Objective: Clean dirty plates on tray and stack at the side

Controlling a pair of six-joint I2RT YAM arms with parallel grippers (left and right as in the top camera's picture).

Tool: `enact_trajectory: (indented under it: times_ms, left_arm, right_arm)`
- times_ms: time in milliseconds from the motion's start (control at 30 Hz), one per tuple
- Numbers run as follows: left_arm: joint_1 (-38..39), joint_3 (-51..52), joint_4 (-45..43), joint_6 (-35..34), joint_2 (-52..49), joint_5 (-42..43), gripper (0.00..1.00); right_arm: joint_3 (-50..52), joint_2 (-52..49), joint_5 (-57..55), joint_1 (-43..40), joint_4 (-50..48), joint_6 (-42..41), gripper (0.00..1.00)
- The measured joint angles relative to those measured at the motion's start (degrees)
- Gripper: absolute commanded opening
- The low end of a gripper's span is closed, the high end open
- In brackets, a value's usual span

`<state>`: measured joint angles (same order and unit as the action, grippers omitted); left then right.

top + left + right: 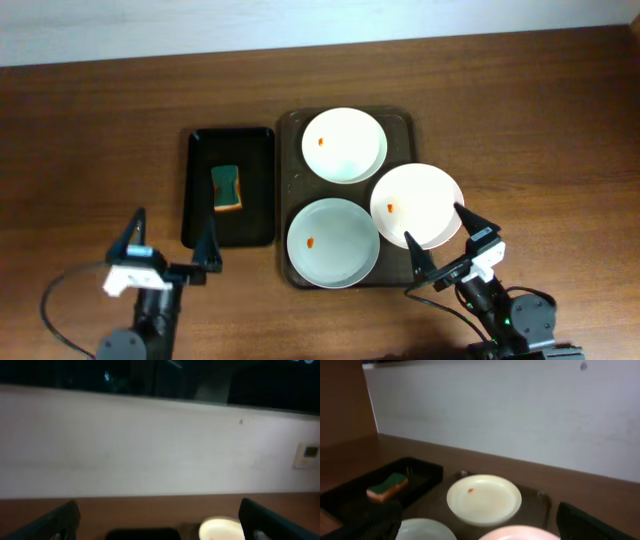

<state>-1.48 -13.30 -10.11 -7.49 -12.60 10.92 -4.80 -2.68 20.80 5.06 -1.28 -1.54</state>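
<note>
- Altogether, three dirty plates (343, 145) lay on one brown tray (292, 190); each was round, pale and marked with a single orange speck (320, 141).
- The far plate (350, 160) sat in the tray's far half; the near plate (333, 242) filled its near left corner; the right plate (417, 205) overhung the tray's right rim, its edge close to the other two.
- Two grippers were in view, one per arm, both raised well above the near side of the table (520, 100).
- The left gripper (175, 215) had its fingers spread wide and empty; it sat just near of the black tray (250, 180), well apart from the plates.
- The right gripper (433, 222) was likewise spread wide and held nothing; from overhead its fingertips straddled the near edge of the right plate, though they were well above it.
- One black tray, narrower than the brown one, lay just beside it on the left; it held one sponge (228, 188), green on top with an orange underside.
- In the right wrist view the far plate stood between the two dark fingers (590, 522), with the right plate's rim at the bottom edge.
- A pale wall (150, 445) ran behind the table; one small wall panel (307, 455) showed at its right.
</note>
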Motion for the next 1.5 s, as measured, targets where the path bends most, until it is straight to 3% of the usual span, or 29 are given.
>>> enact_trajectory:
  times_ms: [133, 300, 400, 467, 633, 667, 700, 733, 833, 900, 967, 1033, 1100, 1267, 1300, 1333, 1367, 1467, 1500]
  left_arm:
    - [0.5, -21.4, 11.0, 2.2, -24.6, 3.2, 0.99]
    - [6.7, -43.9, 32.7, 2.8, -44.8, 5.8, 0.99]
    - [10.0, -46.7, 36.5, 3.0, -50.3, 6.3, 1.0]
    - [11.1, -46.7, 37.8, 3.0, -51.7, 7.0, 0.99]
    - [11.4, -47.1, 43.3, 2.6, -52.3, 3.4, 1.0]
    - [11.5, -47.4, 45.9, 1.5, -53.2, -0.3, 0.9]
    - [11.5, -47.5, 47.8, -0.1, -55.1, -4.7, 0.71]
    - [11.5, -47.5, 48.6, -1.0, -57.4, -7.3, 0.66]
    - [11.5, -47.6, 48.2, -4.6, -68.6, -11.3, 0.68]
    - [11.5, -47.6, 46.9, -7.4, -75.7, -12.3, 0.57]
    - [11.5, -47.6, 42.9, -10.1, -81.9, -12.7, 0.53]
    - [11.5, -47.6, 39.3, -11.2, -87.3, -13.1, 0.33]
    - [11.5, -47.6, 36.0, -11.9, -91.1, -15.1, 0.0]
    - [11.3, -48.7, 35.9, -11.0, -93.9, -14.9, 0.0]
    - [11.1, -50.1, 38.5, -10.1, -93.9, -13.2, 0.09]
    - [11.2, -50.9, 40.7, -9.5, -93.7, -11.8, 0.4]
    - [11.3, -51.3, 42.3, -8.6, -93.0, -11.0, 0.52]
    - [11.4, -52.0, 43.1, -8.1, -88.3, -11.7, 0.68]
    - [11.4, -52.7, 42.9, -8.1, -86.9, -13.9, 0.69]
  right_arm:
    - [-13.7, -14.3, 1.3, 0.0, 8.8, -0.2, 0.98]
    - [-38.4, -38.4, 2.1, 0.0, 29.1, -0.6, 0.98]
    - [-55.9, -53.5, 2.3, 0.0, 41.9, -0.5, 0.98]
    - [-62.4, -60.0, 2.5, 0.0, 46.4, 0.2, 0.98]
    - [-66.2, -69.1, 6.4, 0.0, 49.0, -0.5, 0.98]
    - [-66.2, -70.4, 6.8, 0.0, 50.2, -0.7, 0.98]
    - [-66.2, -71.4, 7.0, 0.0, 51.1, -0.9, 0.98]
    - [-66.3, -72.2, 7.2, 0.0, 51.9, -1.0, 0.98]
    - [-66.4, -75.1, 7.4, 0.0, 53.8, -1.1, 0.95]
    - [-66.4, -76.0, 7.4, 0.0, 54.2, -1.3, 0.95]
    - [-66.4, -76.1, 7.5, 0.0, 54.8, -1.2, 0.94]
    - [-66.4, -76.1, 7.6, 0.0, 54.9, -1.2, 0.93]
    - [-66.4, -76.1, 7.8, 0.0, 55.1, -1.3, 0.92]
    - [-66.4, -76.1, 7.8, 0.0, 55.3, -1.3, 0.91]
    - [-66.4, -76.1, 7.8, 0.0, 55.3, -1.3, 0.91]
    - [-66.4, -76.1, 7.8, 0.0, 55.3, -1.3, 0.91]
    - [-66.4, -76.1, 7.8, 0.0, 55.3, -1.3, 0.91]
    - [-66.4, -76.1, 7.8, 0.0, 55.3, -1.3, 0.91]
    - [-66.4, -76.1, 7.8, 0.0, 55.3, -1.3, 0.91]
